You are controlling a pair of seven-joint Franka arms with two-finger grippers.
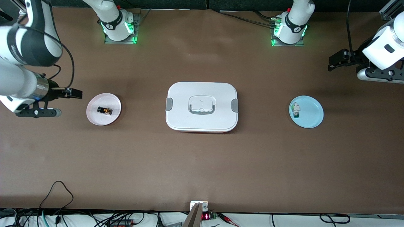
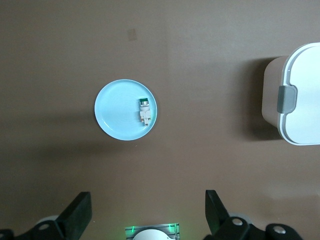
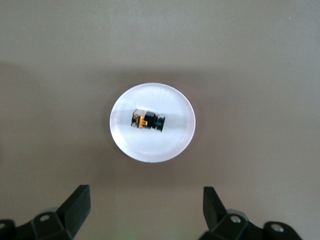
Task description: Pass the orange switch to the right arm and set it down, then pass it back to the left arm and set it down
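Right now I see the right gripper (image 1: 75, 93) hanging high over the bench (image 1: 202, 164) at the right arm's end, jaws wide apart and empty, just beside the pink plate (image 1: 94, 118) where the orange switch (image 1: 104, 110) lies. At the bench's middle sits the box (image 1: 202, 106), lid on, well apart from both plates. Toward the left arm's end a blue plate (image 1: 311, 115) carries a small white-and-green component (image 1: 295, 109), and the left gripper (image 1: 335, 63) hovers near it, jaws open and holding nothing.
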